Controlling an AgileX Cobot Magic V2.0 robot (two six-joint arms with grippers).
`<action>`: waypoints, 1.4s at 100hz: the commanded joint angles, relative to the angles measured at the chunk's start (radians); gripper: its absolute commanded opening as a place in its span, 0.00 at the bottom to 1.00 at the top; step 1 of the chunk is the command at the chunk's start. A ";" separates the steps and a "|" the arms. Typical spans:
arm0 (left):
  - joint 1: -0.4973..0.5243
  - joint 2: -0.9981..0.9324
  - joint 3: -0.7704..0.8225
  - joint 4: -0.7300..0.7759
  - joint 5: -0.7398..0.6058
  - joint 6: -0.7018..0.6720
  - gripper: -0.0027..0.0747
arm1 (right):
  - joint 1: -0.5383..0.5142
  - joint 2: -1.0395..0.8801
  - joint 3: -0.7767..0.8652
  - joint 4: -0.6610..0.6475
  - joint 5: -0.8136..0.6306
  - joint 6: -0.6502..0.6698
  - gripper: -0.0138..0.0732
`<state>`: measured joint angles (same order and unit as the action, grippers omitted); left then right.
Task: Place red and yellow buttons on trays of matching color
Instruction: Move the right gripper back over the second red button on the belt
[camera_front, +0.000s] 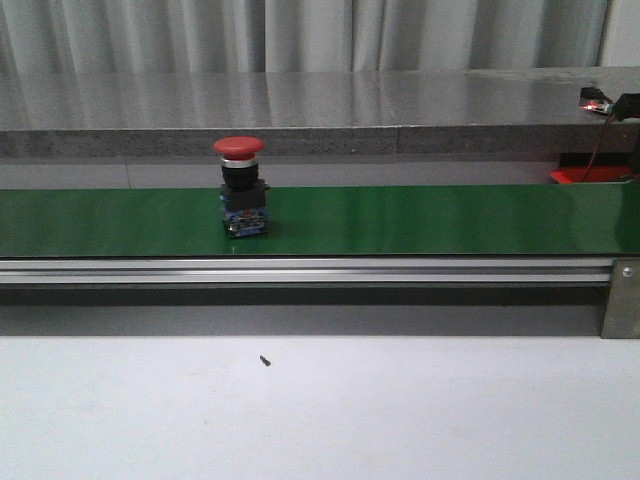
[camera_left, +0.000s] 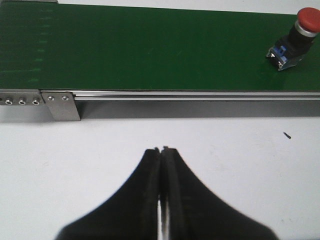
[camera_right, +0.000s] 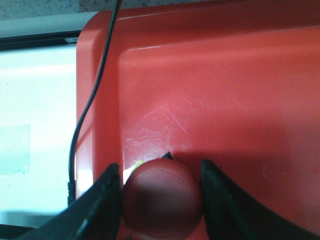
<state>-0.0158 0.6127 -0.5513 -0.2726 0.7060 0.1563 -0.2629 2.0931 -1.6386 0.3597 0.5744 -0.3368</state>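
A: Right tool (camera_right: 161, 200) was over the red tray (camera_right: 240, 100), its 2 fingers (camera_right: 102, 205) either side of a red button's cap (camera_right: 162, 197). Pinching it, by the look of things.

B: Was the cap seated on the tray floor or hanging above it?

A: Couldn't tell; the wrist view was too close and the shadow swallowed the base. The fingers hugged the cap on both sides, that much was plain.

B: And the other side?

A: Left tool (camera_left: 162, 150) hung above the white worktop (camera_left: 100, 150), fingertips pressed together, nothing between them. A second red button (camera_front: 241, 187) stood upright on the green belt (camera_front: 450, 220), well apart from that tool.

B: Any yellow button or yellow tray?

A: None in any of the 3 views. Only a sliver of the red tray showed at the far right edge in the front view.

B: What could go wrong from there?

A: 2 risks, I'd judge. If the right tool spread while the button was above the floor, that top-heavy mushroom cap could tip and roll toward the rim. There was also a black cable (camera_right: 95, 85) running along the tray's edge, near the fingers, and a retreat might snag it.
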 joint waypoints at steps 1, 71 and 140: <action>-0.008 0.001 -0.028 -0.022 -0.070 -0.003 0.01 | -0.004 -0.057 -0.035 0.018 -0.047 0.001 0.60; -0.008 0.001 -0.028 -0.022 -0.070 -0.003 0.01 | 0.026 -0.213 -0.032 0.012 0.028 -0.014 0.74; -0.008 0.001 -0.028 -0.022 -0.070 -0.003 0.01 | 0.301 -0.387 0.026 -0.014 0.197 -0.045 0.74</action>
<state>-0.0158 0.6127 -0.5513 -0.2726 0.7060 0.1563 0.0119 1.7650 -1.5906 0.3379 0.7566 -0.3512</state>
